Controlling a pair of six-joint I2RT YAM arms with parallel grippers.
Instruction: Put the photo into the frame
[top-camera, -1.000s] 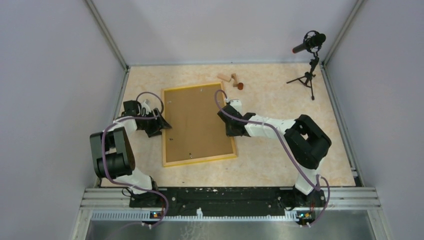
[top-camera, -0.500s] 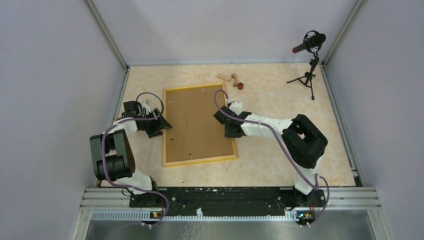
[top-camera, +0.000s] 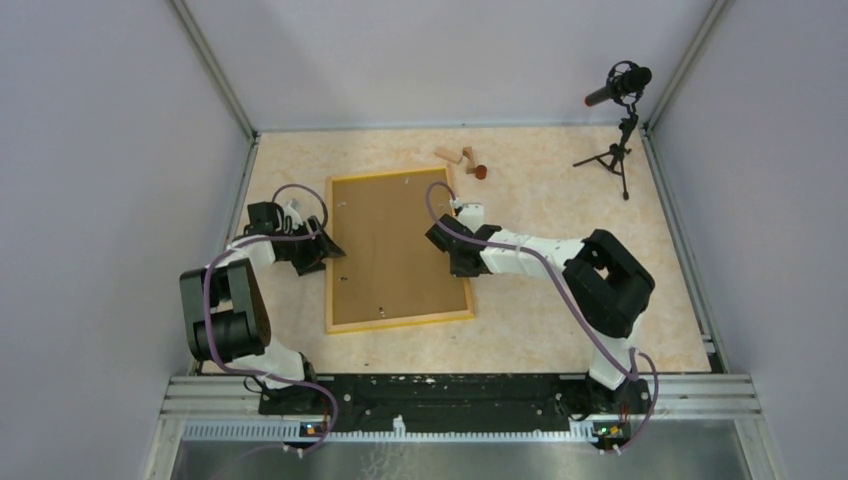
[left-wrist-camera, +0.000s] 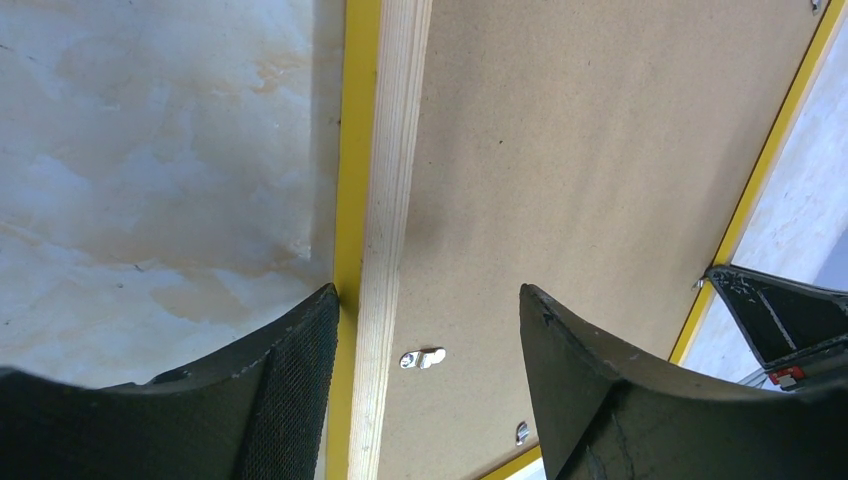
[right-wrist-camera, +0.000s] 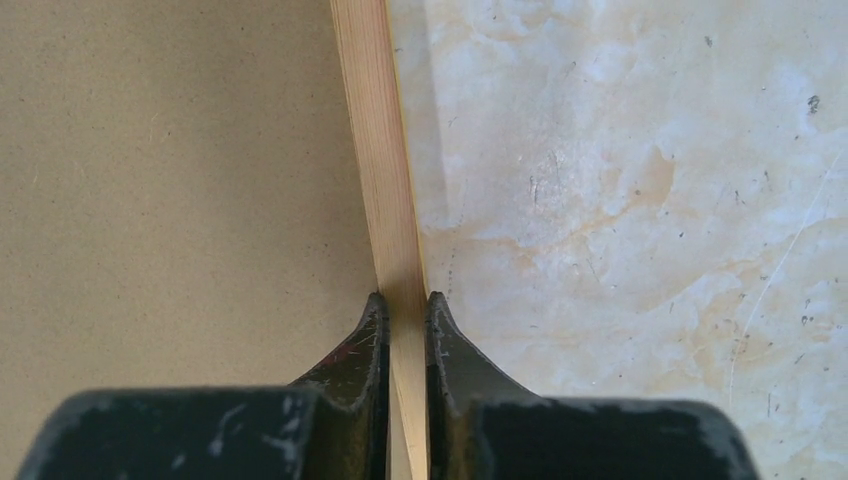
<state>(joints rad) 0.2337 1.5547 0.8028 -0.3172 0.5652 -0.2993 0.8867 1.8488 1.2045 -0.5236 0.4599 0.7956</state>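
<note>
The yellow-orange frame (top-camera: 400, 322) lies flat mid-table with a plain brown backing board (top-camera: 395, 245) filling it. The photo is hidden or out of view. My left gripper (top-camera: 330, 250) is open and straddles the frame's left rail (left-wrist-camera: 392, 180), one finger on the outer side and one over the board (left-wrist-camera: 580, 150); a small metal turn clip (left-wrist-camera: 422, 358) sits between its fingers. My right gripper (top-camera: 456, 258) is shut on the frame's right rail (right-wrist-camera: 375, 150), jaws pressed against both sides of the thin wood (right-wrist-camera: 405, 305). It also shows in the left wrist view (left-wrist-camera: 780, 310).
Small wooden pieces with a red part (top-camera: 462, 158) lie at the back beyond the frame. A microphone on a tripod (top-camera: 620, 120) stands at the back right. Metal rails and walls bound the table on the left, back and right.
My right arm has shifted slightly left, still gripping the right rail, and the frame nudged a little with it. The left gripper has barely moved.
</note>
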